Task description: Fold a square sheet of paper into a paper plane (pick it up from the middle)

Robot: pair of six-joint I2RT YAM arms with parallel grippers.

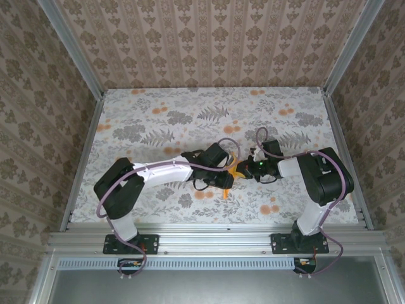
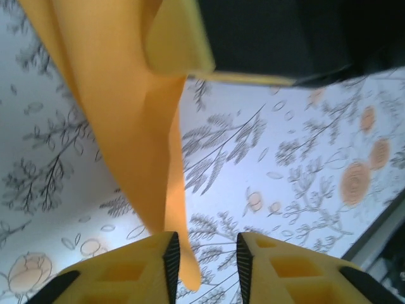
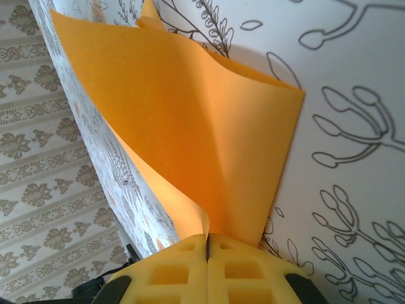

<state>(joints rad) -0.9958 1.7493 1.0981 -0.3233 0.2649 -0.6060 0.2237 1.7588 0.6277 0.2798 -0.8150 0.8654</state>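
The right gripper is pinched shut on the square sheet of paper, held up off the table and only partly folded, while the left gripper stands a little open by its tip, so I think more folds are left.

Damask-patterned walls around a floral-print table

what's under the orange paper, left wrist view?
The floral tabletop shows beneath the paper, which hangs lifted off it. The patch straight behind the paper is covered, so I cannot tell what lies there.
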